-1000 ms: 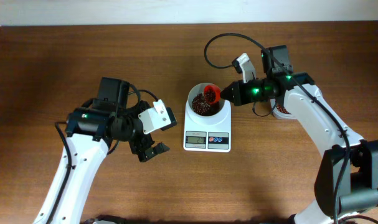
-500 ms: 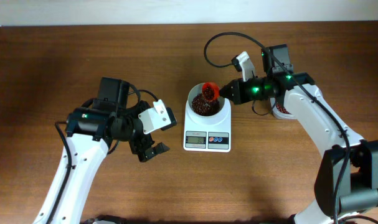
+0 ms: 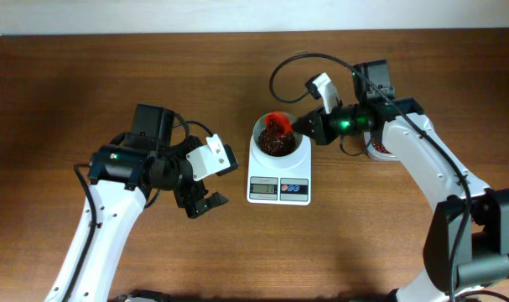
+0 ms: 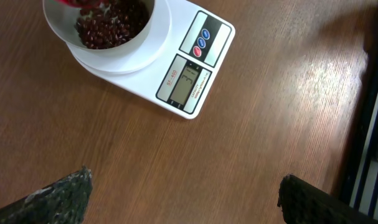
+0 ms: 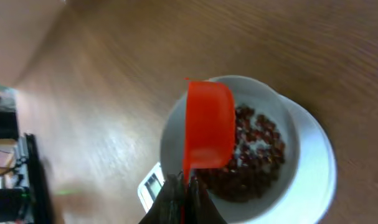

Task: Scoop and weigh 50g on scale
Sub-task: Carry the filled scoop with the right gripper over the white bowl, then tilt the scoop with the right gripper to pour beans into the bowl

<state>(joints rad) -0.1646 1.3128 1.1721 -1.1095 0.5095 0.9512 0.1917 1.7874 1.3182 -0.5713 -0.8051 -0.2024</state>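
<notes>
The white scale (image 3: 279,188) sits mid-table with a round white bowl (image 3: 279,144) on it, holding red-brown beans (image 3: 277,144). My right gripper (image 3: 306,126) is shut on the handle of a red scoop (image 3: 277,124), tipped over the bowl's far side. The right wrist view has the scoop (image 5: 208,127) turned on its side above the beans (image 5: 254,155) in the bowl (image 5: 301,155). To the left of the scale my left gripper (image 3: 202,204) hangs open over bare wood. Its wrist view takes in the scale (image 4: 192,78), the bowl (image 4: 152,38) and its wide-apart fingers (image 4: 58,196).
A tub of red beans (image 3: 378,149) stands right of the scale, mostly hidden under the right arm. A black cable (image 3: 289,65) loops above the right wrist. The table's far edge meets a pale wall along the top.
The right wrist has rolled, tipping the red scoop over the bowl and shifting it slightly left. The left arm has not moved.
</notes>
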